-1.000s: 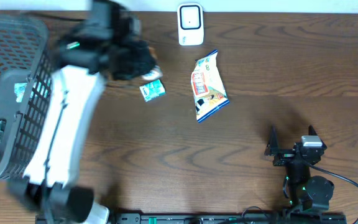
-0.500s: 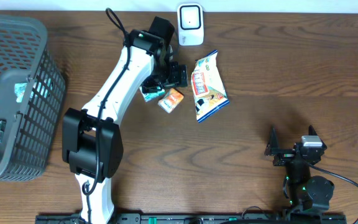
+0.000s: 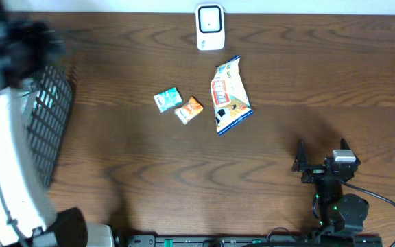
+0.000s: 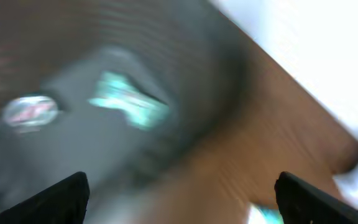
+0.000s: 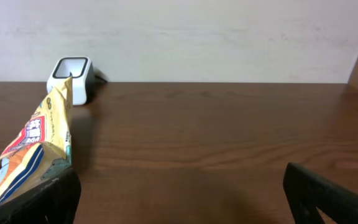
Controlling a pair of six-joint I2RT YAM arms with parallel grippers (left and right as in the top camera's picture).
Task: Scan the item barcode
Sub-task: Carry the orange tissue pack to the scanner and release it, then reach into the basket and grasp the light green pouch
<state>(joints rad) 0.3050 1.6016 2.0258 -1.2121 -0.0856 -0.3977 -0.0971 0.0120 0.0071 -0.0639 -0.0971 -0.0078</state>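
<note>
Gone from the middle of the worktop is the left arm, which half a second back was reaching in beside the white scanner. It now streaks, blurred, over the grey basket at the far left. Its wrist view, also smeared by motion, looks down into that basket at a teal-printed item and a round-labelled item on the bottom.

Out on the wood the snack bag lies where it was, just below the scanner. Left of the bag, the teal packet has a new neighbour: a small orange packet, touching it or nearly so, set loose since the earlier frames.

The left claw stands wide apart with nothing between its fingers, so the orange packet is let go. The right claw rests spread and empty at the near right, well apart from everything.

I judge that one item is dealt with and the arm is heading for the next one in the basket. That item must then be carried to the scanner with its barcode facing the window.
</note>
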